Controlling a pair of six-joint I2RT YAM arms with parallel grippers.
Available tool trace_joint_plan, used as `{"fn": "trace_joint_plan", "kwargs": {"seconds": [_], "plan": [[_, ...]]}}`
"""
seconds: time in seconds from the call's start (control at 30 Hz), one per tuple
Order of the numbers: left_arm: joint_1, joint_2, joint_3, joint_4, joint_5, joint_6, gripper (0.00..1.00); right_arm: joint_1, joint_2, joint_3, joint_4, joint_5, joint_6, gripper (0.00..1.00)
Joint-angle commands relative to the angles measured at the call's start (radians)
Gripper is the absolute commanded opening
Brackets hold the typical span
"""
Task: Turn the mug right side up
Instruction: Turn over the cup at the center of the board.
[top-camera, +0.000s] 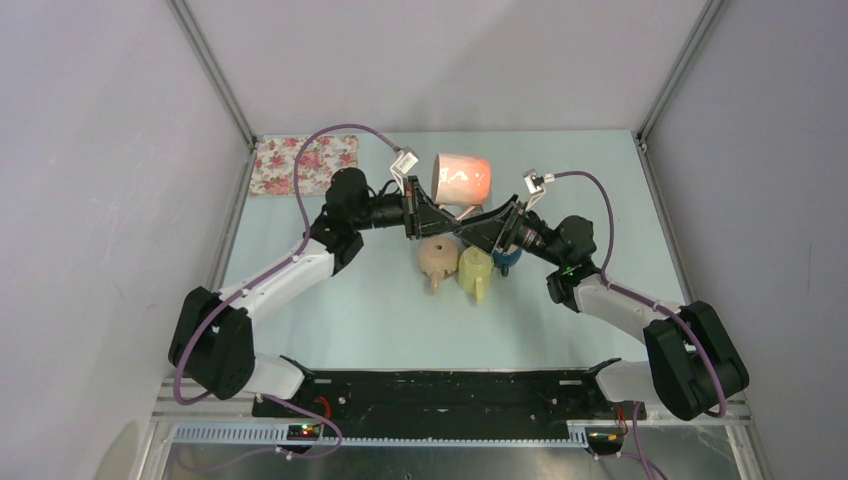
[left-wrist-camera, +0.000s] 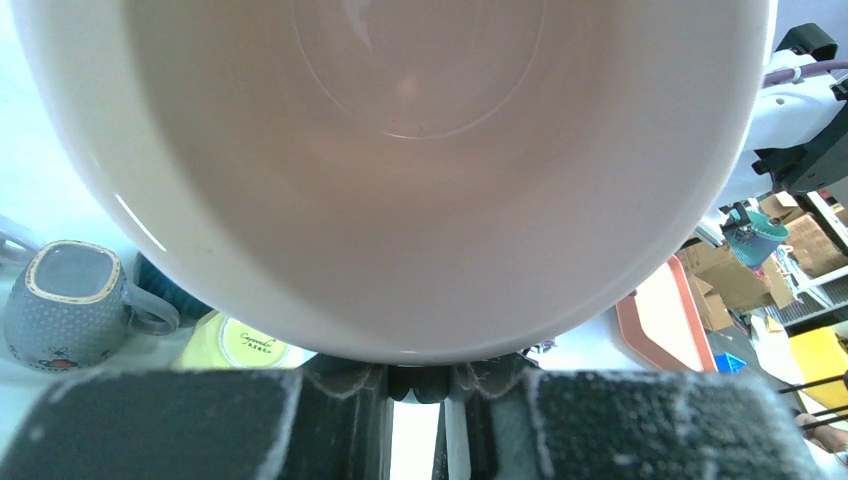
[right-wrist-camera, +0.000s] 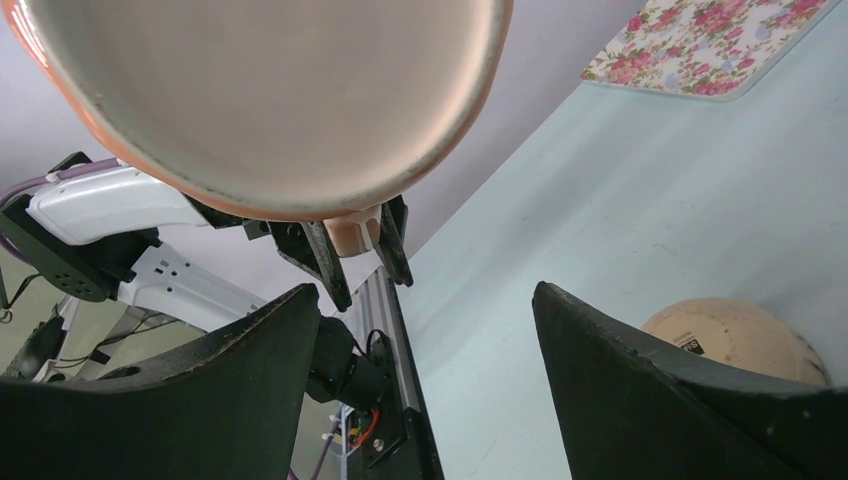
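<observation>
**Mug up off the table, pinched by its handle**

My left gripper (left-wrist-camera: 418, 400) is clamped tight. From the right wrist view, its two fingers are squeezing a peach-coloured piece that I take to be the mug's handle (right-wrist-camera: 352, 232). My right gripper (right-wrist-camera: 425, 330) is spread wide with nothing between its fingers, and it sits just below and beside the load.

The mug (top-camera: 462, 178) itself hangs above the table (top-camera: 340, 320), tipped onto its side. Its mouth faces my left wrist camera and its foot ring faces the right one. Neither upside down nor upright, then: I'd call it mid-turn.

How will it handle? It looks like glazed ceramic, so stiff, fairly weighty, slick on the outside and quick to chip if dropped. Held by the handle alone, the body hangs off to one side and wants to swing, so I judge the pinch needs to be firm. The handle is the sure hold; the broad glossy wall would slip. The open right fingers could steady the rim or wall if it twists.

Below, a beige mug (top-camera: 436, 262) and a yellow mug (top-camera: 474, 272) sit close together under both wrists, so I want a bare patch well apart from them for the set-down
</observation>
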Motion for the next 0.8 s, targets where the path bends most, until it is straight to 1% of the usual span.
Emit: {"fn": "trace_joint_plan", "kwargs": {"seconds": [0.0,0.77], "plan": [[0.001,-0.029,0.023,0.114,-0.011,0.03,0.0,-0.005,-0.028,0.001,0.017,0.013,-0.023,0.83],[0.002,-0.032,0.022,0.114,-0.012,0.033,0.0,-0.007,-0.031,0.001,0.007,0.018,-0.038,0.83]]}}
